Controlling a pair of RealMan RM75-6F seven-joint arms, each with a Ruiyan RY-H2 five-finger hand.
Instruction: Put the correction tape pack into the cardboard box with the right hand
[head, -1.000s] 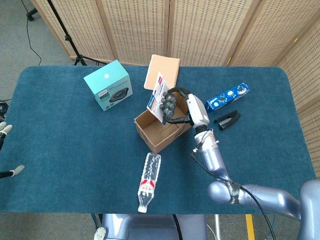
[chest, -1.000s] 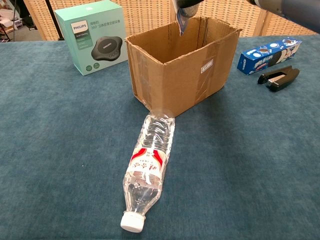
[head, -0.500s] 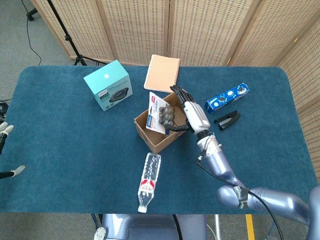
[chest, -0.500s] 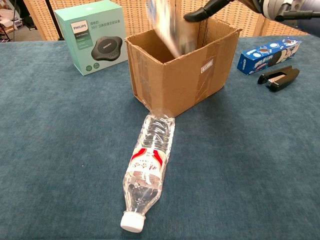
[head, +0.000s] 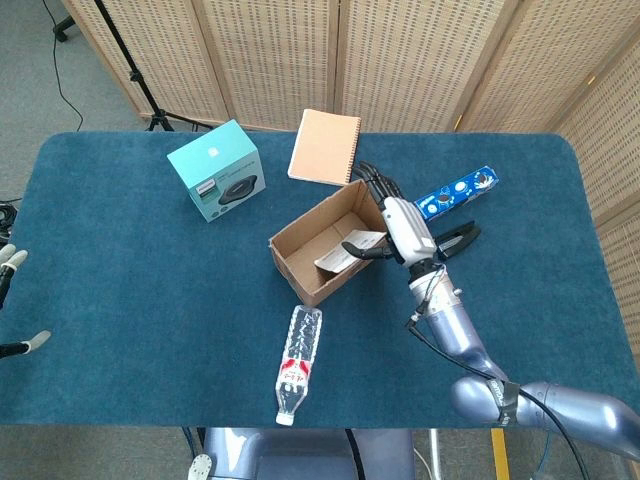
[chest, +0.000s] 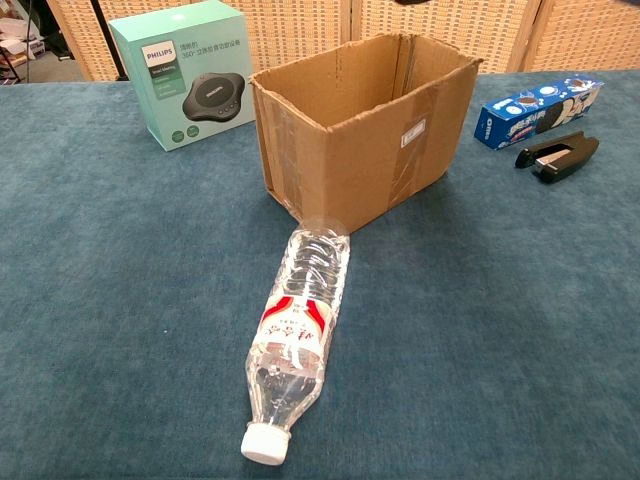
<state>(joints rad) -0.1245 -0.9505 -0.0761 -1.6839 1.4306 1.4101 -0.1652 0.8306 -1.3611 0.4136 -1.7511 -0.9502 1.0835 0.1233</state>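
- Head view: the worktop (head: 130, 290) is covered in dark teal-blue carpet-like cloth with rounded corners; behind it stands a row of folding wicker screens (head: 400, 60) on a grey floor, with a black tripod leg (head: 135, 75) and a trailing cable at upper left
- Head view: the cardboard box (head: 290, 250) sits open-topped near the middle of the worktop, turned at an angle to the edges
- Head view: the correction tape pack (head: 347, 250) lies inside the box, towards its right end, showing a pale card face
- Head view: the right robot hand (head: 400, 222) is over the right end of the box with its fingers spread and nothing in them; its thumb reaches in above the pack, and I cannot tell whether it touches it
- Head view: the left robot hand (head: 8, 262) shows only as pale fingertips at the left edge, apart and holding nothing that can be seen
- Head view: a teal product box (head: 216, 170) and a tan spiral notebook (head: 325, 147) lie beyond the cardboard box; a blue snack packet (head: 455, 193) and a black stapler (head: 455, 240) lie to the right, and a clear water bottle (head: 298, 362) lies on its side near the front
- Chest view: the cardboard box (chest: 380, 170) fills the middle, its walls hiding what is inside
- Chest view: the water bottle (chest: 295, 335) lies with its base just at the box's lower corner and its white cap towards the camera
- Chest view: the teal product box (chest: 190, 75) stands at rear left, the blue snack packet (chest: 538, 108) and stapler (chest: 556, 156) at rear right, all on the same teal cloth (chest: 100, 300), with wicker screens (chest: 300, 25) behind
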